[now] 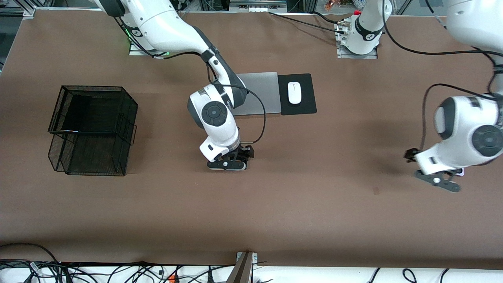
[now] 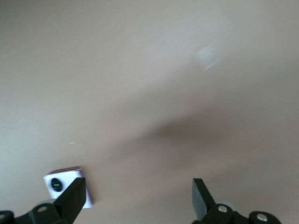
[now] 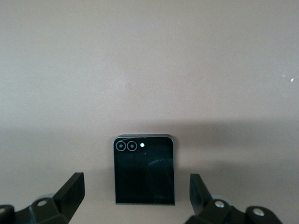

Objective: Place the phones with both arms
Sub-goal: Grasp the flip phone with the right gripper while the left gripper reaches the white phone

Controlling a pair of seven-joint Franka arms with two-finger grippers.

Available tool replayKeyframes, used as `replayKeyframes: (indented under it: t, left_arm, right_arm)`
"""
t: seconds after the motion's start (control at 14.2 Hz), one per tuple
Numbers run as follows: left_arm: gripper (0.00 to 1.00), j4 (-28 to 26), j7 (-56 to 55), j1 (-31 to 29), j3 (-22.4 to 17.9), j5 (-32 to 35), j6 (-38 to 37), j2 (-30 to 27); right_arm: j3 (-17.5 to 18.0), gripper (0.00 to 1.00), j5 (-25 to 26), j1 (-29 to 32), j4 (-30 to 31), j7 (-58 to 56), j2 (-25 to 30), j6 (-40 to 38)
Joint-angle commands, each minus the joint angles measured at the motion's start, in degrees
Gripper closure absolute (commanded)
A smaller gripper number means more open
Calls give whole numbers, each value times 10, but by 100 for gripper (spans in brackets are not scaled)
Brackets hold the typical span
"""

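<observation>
1. Front view: right gripper point(image 1: 230, 159) hangs low over mid-surface point(image 1: 314, 204), nearer the camera than the laptop point(image 1: 257, 92). Left gripper point(image 1: 438, 177) is well above the left arm's end of the surface. A sliver of the lilac-white phone point(image 1: 460, 171) peeps out beside it. One wire basket point(image 1: 92, 129) stands at the right arm's end; one mouse point(image 1: 294, 92) lies on one black pad point(image 1: 297, 94).
2. Left wrist view: left gripper point(image 2: 140, 198) has its fingers spread wide, nothing between them. The lilac-white phone point(image 2: 63, 184) lies flat, off-centre, partly under one finger point(image 2: 74, 198). Judgement: the gripper must shift sideways toward that finger before closing.
3. Right wrist view: right gripper point(image 3: 138, 196) is wide and empty. The small square black phone point(image 3: 144, 170) lies flat, centred between the fingers, two lens rings at its end away from the gripper. It looks well lined up for a straight descent.
4. Count: two phones visible, one per arm; the long slim one is not seen.
</observation>
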State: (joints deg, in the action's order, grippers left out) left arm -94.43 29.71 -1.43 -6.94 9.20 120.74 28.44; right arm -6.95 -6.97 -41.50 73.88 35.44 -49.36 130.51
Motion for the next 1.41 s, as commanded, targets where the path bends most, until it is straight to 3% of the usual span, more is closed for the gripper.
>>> replayKeyframes:
  t: [0.0, 0.35, 0.49, 0.63, 1.2, 1.34]
  left_arm:
    - [0, -16, 95, -46, 10, 11, 46, 6]
    - [0, -5, 216, -120, 14, -4, 93, 33]
    - [0, -3, 213, -154, 11, -86, 94, 44]
    - [0, 12, 211, -181, 11, -108, 99, 65]
    - [0, 20, 163, -198, 11, -141, 153, 108]
    - [0, 20, 153, -194, 11, -180, 155, 123]
  right_arm:
    - [10, 1, -5, 1, -15, -30, -14, -6]
    - [12, 1, -1, -10, -8, -62, -33, -4]
    - [12, 1, 7, -10, -2, -69, -34, -4]
    - [12, 1, 21, -10, 7, -67, -34, -3]
    - [12, 1, 17, -11, 12, -59, -47, 27]
    - [12, 1, 13, -12, 12, -50, -50, 40]
